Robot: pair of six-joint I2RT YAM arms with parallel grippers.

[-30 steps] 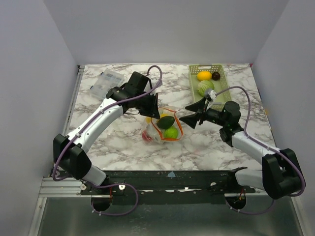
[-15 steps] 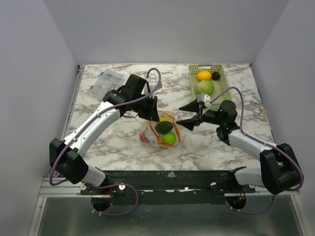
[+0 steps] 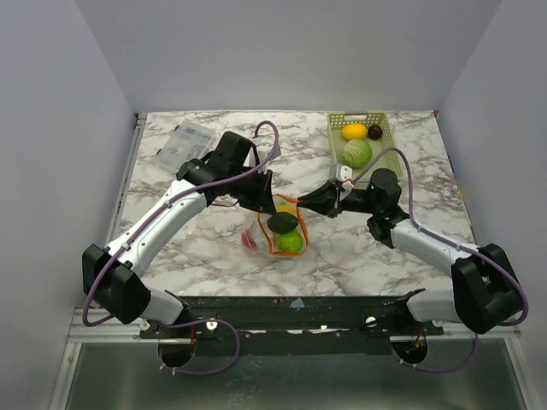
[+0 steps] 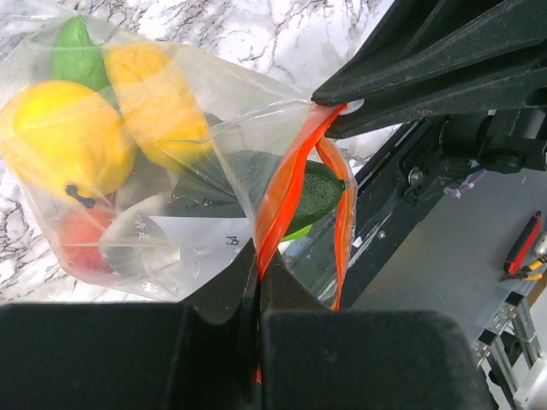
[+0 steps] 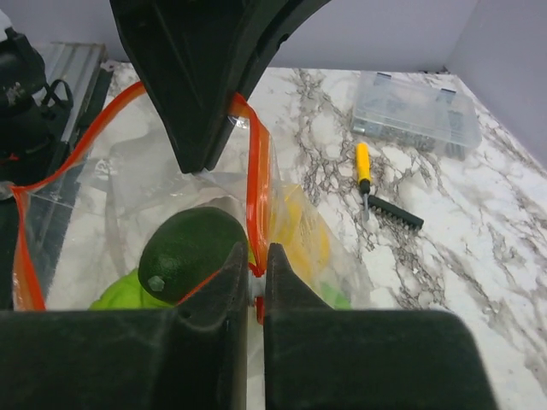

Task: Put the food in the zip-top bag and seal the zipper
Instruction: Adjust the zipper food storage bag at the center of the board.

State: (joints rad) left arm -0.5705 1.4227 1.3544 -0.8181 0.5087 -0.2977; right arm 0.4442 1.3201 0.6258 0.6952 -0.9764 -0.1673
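The zip-top bag (image 3: 275, 231) hangs low over the middle of the table, its mouth held up between both grippers. The food inside shows through it: a yellow lemon (image 4: 60, 145), an orange fruit (image 4: 154, 102), a red piece (image 4: 81, 248), a dark green fruit (image 5: 192, 248) and a light green piece (image 5: 128, 295). My left gripper (image 4: 258, 256) is shut on one end of the orange-red zipper (image 4: 286, 184). My right gripper (image 5: 256, 260) is shut on the zipper (image 5: 256, 179) at the other end. Between the two grips the strip's sides bow apart.
A pale green basket (image 3: 335, 145) at the back right holds a lemon (image 3: 354, 131), a dark fruit (image 3: 374, 131) and a green round piece (image 3: 357, 152). A clear compartment box (image 3: 188, 141) sits back left. A yellow screwdriver (image 5: 363, 166) and bit holder (image 5: 395, 212) lie near it.
My right gripper has moved left to the bag's mouth and closed on the zipper. The left arm, still pinching the strip, has shifted slightly with the bag.
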